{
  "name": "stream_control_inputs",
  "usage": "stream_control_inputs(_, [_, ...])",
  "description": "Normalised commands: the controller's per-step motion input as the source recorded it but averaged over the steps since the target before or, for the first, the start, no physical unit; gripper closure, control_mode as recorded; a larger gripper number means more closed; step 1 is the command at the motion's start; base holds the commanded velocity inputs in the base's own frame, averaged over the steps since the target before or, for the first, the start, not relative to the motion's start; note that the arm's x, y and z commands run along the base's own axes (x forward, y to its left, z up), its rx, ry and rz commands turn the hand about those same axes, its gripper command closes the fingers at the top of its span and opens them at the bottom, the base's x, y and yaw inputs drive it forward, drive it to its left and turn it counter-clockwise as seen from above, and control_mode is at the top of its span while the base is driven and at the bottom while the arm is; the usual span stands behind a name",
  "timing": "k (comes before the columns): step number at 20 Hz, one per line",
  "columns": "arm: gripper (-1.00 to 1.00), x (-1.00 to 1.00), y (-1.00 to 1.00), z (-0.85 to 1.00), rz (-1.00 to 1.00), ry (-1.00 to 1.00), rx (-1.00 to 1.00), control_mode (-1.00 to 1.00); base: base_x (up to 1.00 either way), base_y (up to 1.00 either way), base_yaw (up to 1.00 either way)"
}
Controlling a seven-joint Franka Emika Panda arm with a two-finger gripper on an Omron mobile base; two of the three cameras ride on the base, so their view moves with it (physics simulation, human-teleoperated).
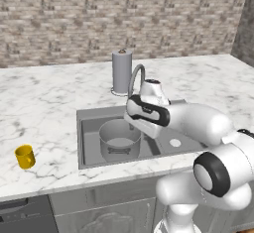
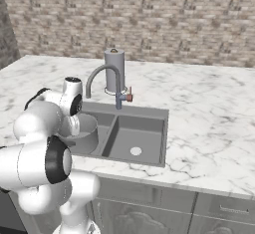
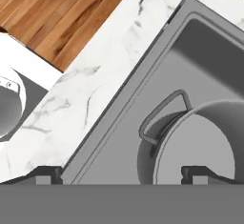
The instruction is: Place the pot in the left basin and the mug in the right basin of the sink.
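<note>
1. The pot (image 1: 119, 139) stands upright in the left basin (image 1: 92, 138) of the sink (image 1: 84, 115); the mug (image 1: 25, 156) waits near the surface's (image 1: 44, 98) front left edge.
2. Judged best: lift straight clear of the pot's rim, then cross to the mug.
3. The gripper (image 3: 121, 173) hangs above the pot, jaws wide, gripping nothing.

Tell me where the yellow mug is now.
In the left base view, the mug stands upright on the marble counter, left of the sink and near the counter's front edge.
</note>
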Motion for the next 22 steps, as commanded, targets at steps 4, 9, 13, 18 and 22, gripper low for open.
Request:
stream_control_inputs(4, [-1.0,-0.3,0.03,0.36,0.01,0.05,0.0,-1.0,0.0,0.0,0.0])
stream_control_inputs(9, [-1.0,-0.13,0.19,0.25,0.01,0.07,0.0,-1.0,0.0,0.0,0.0])
stream_control_inputs(13, [-1.0,0.0,0.24,0.28,0.03,0.08,0.0,-1.0,0.0,0.0,0.0])
stream_control_inputs(18, [-1.0,0.0,0.27,0.23,0.04,0.09,0.0,-1.0,0.0,0.0,0.0])
stream_control_inputs(22, [-1.0,-0.01,0.27,0.11,0.07,0.07,-0.03,-1.0,0.0,0.0,0.0])
